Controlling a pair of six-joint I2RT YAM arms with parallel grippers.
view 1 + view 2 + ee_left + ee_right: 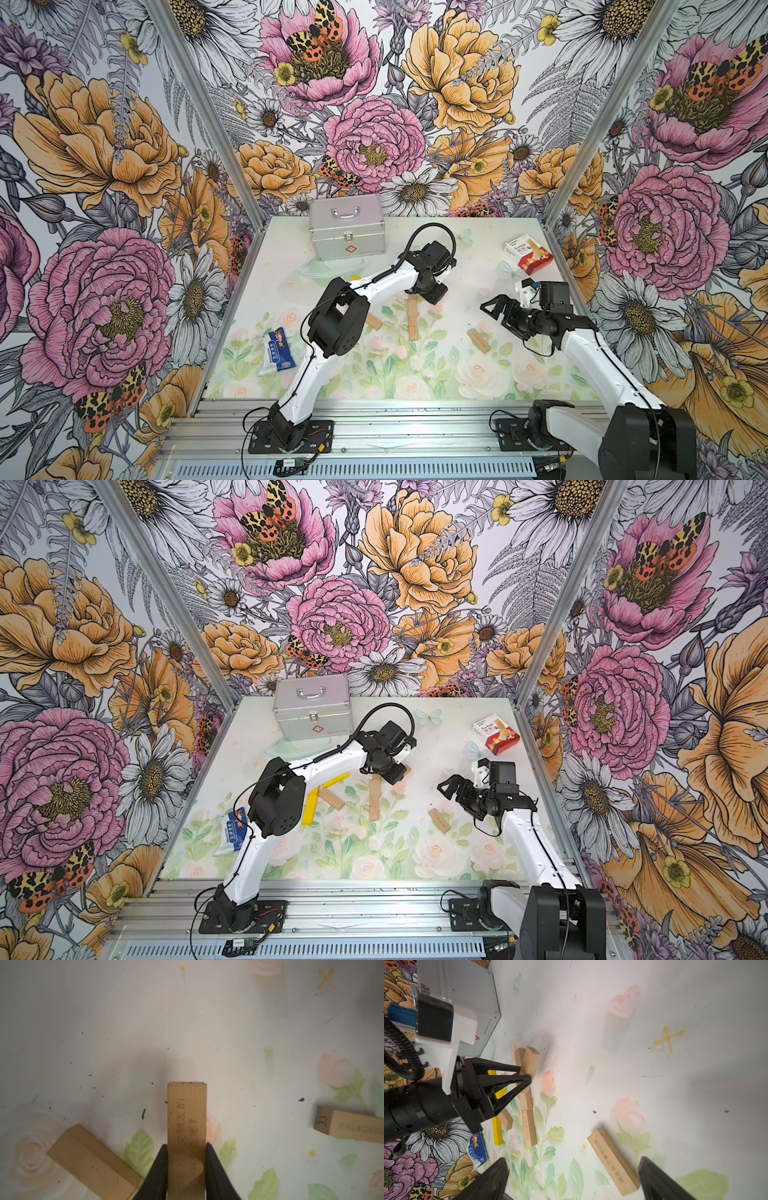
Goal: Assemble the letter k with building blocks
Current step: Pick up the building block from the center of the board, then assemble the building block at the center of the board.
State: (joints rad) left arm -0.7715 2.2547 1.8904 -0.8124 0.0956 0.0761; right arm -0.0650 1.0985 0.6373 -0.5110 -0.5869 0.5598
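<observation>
At table centre (12 o'clock = back wall, as in both top views), the left gripper [186,1149] has its jaws pressed against the two long sides of a pale wood block, the held block [187,1109]. That is a firm pinch near one end, and the rest of the bar sticks out ahead of the fingers. I cannot tell whether its underside is already on the table [457,729].

- The pale stem [376,802] runs 12 to 6 o'clock. The left gripper sits at its 12 o'clock end.
- A neighbour block [89,1159] lies slanted just beside the held block. Contact between them is not clear.
- The yellow-stemmed K [311,808] is at 9 o'clock of the pale stem and looks finished.
- The loose block [612,1159] lies at 4 o'clock of the stem, well apart from it.
- The right gripper [572,1167] is spread to its widest with nothing in it. It hovers near the loose block, at 3 o'clock of the stem.

Judgement: the step in hand is setting a slanted arm of the pale K.

Notes for doing it well:
1. Turn the bar to about 1–2 o'clock before going down, not while touching the mat.
2. Bring the inner end up to the stem gently. The stem is unfixed and will slide if it is pushed.
3. Seat the bar flat, then part the jaws only slightly.
4. Lift straight up so a fingertip does not drag the bar or the neighbour block.
5. Keep the right arm out at 3 o'clock until the left is clear.
</observation>
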